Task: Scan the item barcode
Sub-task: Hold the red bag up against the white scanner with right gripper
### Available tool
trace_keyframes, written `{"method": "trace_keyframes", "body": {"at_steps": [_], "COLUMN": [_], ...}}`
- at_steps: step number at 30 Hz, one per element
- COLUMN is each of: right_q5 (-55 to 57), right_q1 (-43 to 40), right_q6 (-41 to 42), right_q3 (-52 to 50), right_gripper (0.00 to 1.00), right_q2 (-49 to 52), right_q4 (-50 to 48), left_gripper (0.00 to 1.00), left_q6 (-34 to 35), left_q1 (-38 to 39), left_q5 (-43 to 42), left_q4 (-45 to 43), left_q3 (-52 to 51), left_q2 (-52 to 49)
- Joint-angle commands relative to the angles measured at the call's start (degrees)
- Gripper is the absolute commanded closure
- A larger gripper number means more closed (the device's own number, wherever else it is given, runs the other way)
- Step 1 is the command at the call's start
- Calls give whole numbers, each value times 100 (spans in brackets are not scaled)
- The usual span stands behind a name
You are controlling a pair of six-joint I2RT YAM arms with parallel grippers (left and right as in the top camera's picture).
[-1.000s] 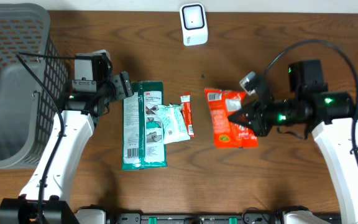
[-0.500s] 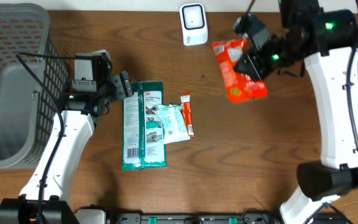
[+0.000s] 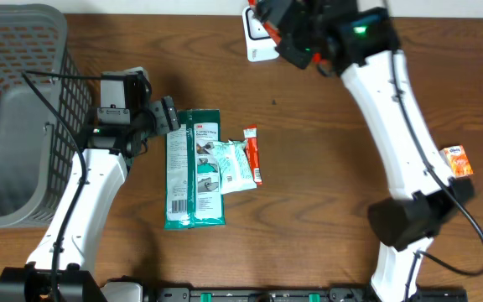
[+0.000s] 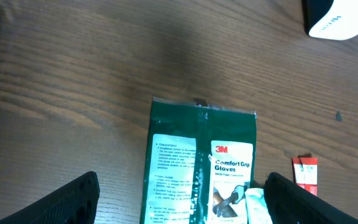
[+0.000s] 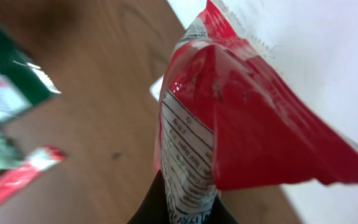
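My right gripper (image 3: 292,33) is shut on a red snack packet (image 5: 247,124), pinching its printed white edge between the fingertips (image 5: 188,208). It holds the packet right over the white barcode scanner (image 3: 254,49) at the table's far edge, and the arm hides most of the packet from overhead. In the right wrist view a bit of the white scanner (image 5: 157,88) shows just behind the packet. My left gripper (image 3: 164,113) stands open over the top end of a green gloves packet (image 4: 201,168), touching nothing.
A grey basket (image 3: 23,109) fills the far left. Beside the gloves packet (image 3: 193,168) lie a white-green pouch (image 3: 233,166) and a thin red stick (image 3: 253,155). A small orange carton (image 3: 458,161) lies at the right.
My right arm has lifted the red packet from the table's middle right and swung it up and left to the scanner. The left arm has not moved.
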State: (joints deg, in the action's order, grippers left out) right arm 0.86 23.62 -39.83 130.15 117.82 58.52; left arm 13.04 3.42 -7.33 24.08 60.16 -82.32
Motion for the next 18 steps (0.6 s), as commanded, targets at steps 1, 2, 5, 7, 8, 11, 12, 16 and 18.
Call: {"method": "trace_keyframes", "body": {"at_steps": [1, 2, 5, 7, 8, 11, 12, 16, 18], "right_q5": [1220, 1421, 1853, 2105, 2216, 2533, 2614, 2677, 2780], "right_q1": [136, 170, 201, 199, 199, 203, 203, 203, 203], "right_q6": [-946, -1117, -1449, -1598, -1646, -1731, -1786, -2166, -2472], "right_q3": [105, 105, 105, 105, 105, 105, 105, 105, 105], "right_gripper": [99, 99, 99, 99, 99, 99, 99, 99, 99], "right_q2": [485, 647, 1045, 1303, 1419, 1711, 1792, 2052, 2199], "right_q4": [-501, -739, -1379, -1790, -1934, -2275, -2367, -2758, -2951], "left_gripper": [15, 15, 15, 15, 15, 15, 14, 15, 15], "left_q6": [-76, -76, -76, -76, -76, -76, -76, -76, -76], "left_q1": [-13, -13, -13, -13, -13, -13, -13, -13, -13], "left_q5": [52, 52, 52, 52, 52, 52, 52, 52, 52], "left_q4": [13, 13, 13, 13, 13, 13, 13, 13, 13], "left_q3": [83, 83, 83, 83, 83, 83, 83, 83, 83], "left_q2": [28, 28, 28, 28, 28, 28, 28, 28, 28]}}
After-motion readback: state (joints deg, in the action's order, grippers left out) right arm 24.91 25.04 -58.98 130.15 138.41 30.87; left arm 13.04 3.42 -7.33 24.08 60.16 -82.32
